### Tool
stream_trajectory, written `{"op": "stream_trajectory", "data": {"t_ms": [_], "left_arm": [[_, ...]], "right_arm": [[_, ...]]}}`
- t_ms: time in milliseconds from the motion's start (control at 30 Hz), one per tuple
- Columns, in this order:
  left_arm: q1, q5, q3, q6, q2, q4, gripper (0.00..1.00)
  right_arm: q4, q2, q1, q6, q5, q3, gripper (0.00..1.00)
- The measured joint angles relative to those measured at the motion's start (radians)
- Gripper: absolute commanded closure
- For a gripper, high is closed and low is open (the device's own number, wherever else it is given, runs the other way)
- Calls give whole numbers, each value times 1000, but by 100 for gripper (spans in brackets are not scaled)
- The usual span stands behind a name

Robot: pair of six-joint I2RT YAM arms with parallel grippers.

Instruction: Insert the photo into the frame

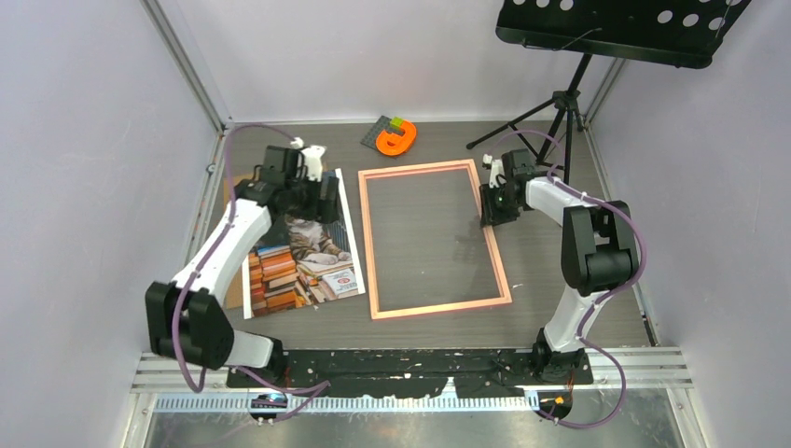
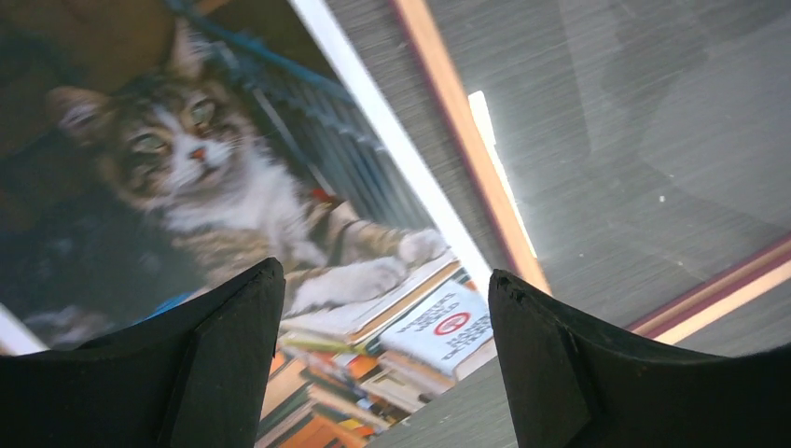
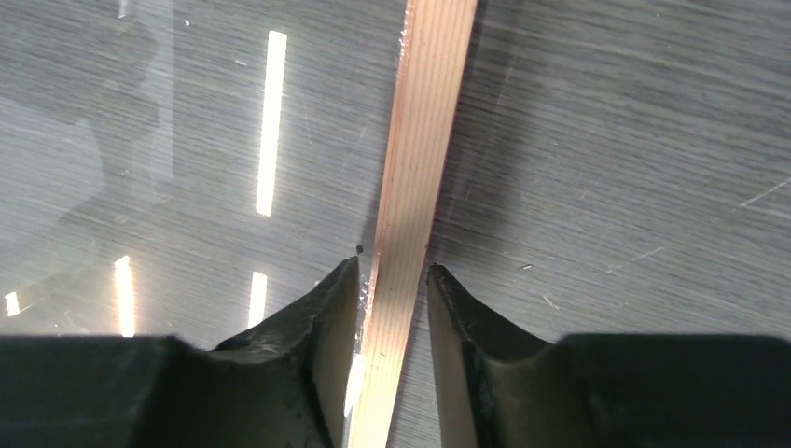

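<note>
We see the photo point(image 1: 308, 269) lying flat on the table point(image 1: 527, 271), just left of the frame point(image 1: 367, 243). Behind the frame sits a small curved object point(image 1: 396, 138), and a stand point(image 1: 616, 28) rises at the far right corner.

From above, the left arm point(image 1: 238, 238) hides the upper part of the photo point(image 1: 303, 266), and the view's edge cuts off the stand point(image 1: 616, 28). The orange thing point(image 1: 396, 138) on the far bench point(image 1: 560, 308) is too small to name. Whether the right hand point(image 3: 394, 280) touches the frame is unclear.
</note>
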Motion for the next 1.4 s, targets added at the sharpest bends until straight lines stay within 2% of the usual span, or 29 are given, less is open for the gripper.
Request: {"op": "stream_trajectory", "data": {"t_ms": [167, 300, 467, 700, 767, 800, 867, 1033, 1233, 1400], "left_arm": [[125, -11, -58, 43, -126, -26, 21], [210, -28, -92, 73, -151, -45, 21], [294, -68, -140, 116, -116, -72, 22], [487, -58, -149, 158, -10, -119, 23], [535, -47, -152, 173, 5, -126, 23], [553, -43, -155, 177, 10, -127, 24], [582, -37, -162, 185, 12, -128, 24], [620, -23, -175, 216, 12, -142, 23], [637, -7, -175, 252, 23, -164, 24], [640, 15, -175, 260, 67, -186, 25]], "right_arm": [[0, 1, 3, -2, 35, 0, 84], [1, 1, 2, 13, 56, 0, 90], [2, -3, -22, 13, 63, -5, 92], [-4, -73, -100, 11, 84, -83, 92], [-9, -89, -114, 11, 93, -99, 82], [-13, -97, -116, 12, 98, -106, 68], [-21, -113, -116, 12, 105, -119, 52], [-39, -177, -114, 8, 103, -129, 33], [-56, -276, -60, 5, 50, -95, 22], [-56, -280, 103, 13, -3, 6, 19]]}}
